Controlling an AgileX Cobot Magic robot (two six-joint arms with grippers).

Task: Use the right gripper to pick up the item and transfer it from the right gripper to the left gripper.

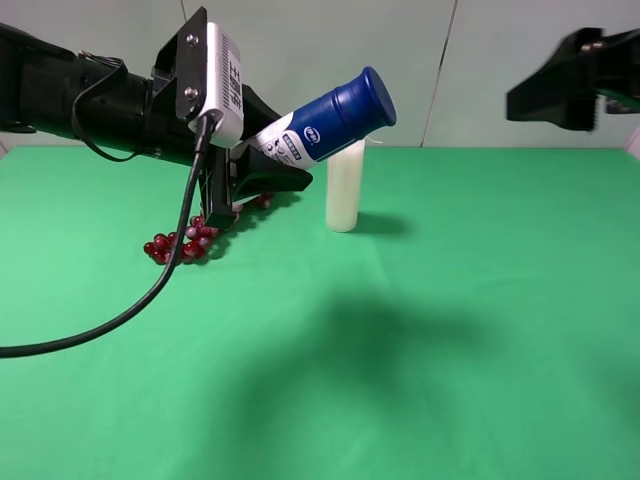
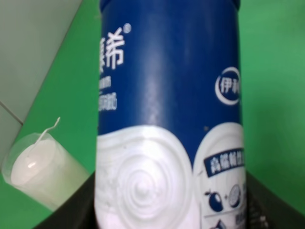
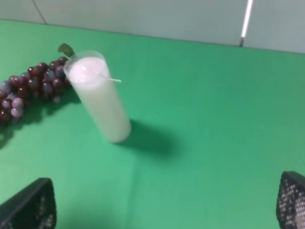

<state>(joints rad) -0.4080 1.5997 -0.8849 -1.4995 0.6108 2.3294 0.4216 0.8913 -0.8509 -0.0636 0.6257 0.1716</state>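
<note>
The item, a bottle point(image 1: 325, 125) with a dark blue cap and upper body and a white printed base, hangs tilted in the air at upper left, cap pointing up and right. My left gripper point(image 1: 270, 165) is shut on its white lower end. The left wrist view is filled by the bottle point(image 2: 167, 119), with black fingers point(image 2: 76, 210) showing at either side of its base. My right gripper point(image 1: 560, 95) hovers high at the far right, well apart from the bottle. Its jaws stand wide open and empty point(image 3: 159, 210) over the green cloth.
A tall white candle point(image 1: 345, 190) stands upright on the green cloth point(image 1: 450, 330) just behind and below the bottle, also seen as the candle point(image 3: 100, 98) and the candle point(image 2: 40, 169). A bunch of red grapes point(image 1: 185, 240) lies under the left arm. A black cable point(image 1: 150, 290) droops to the cloth.
</note>
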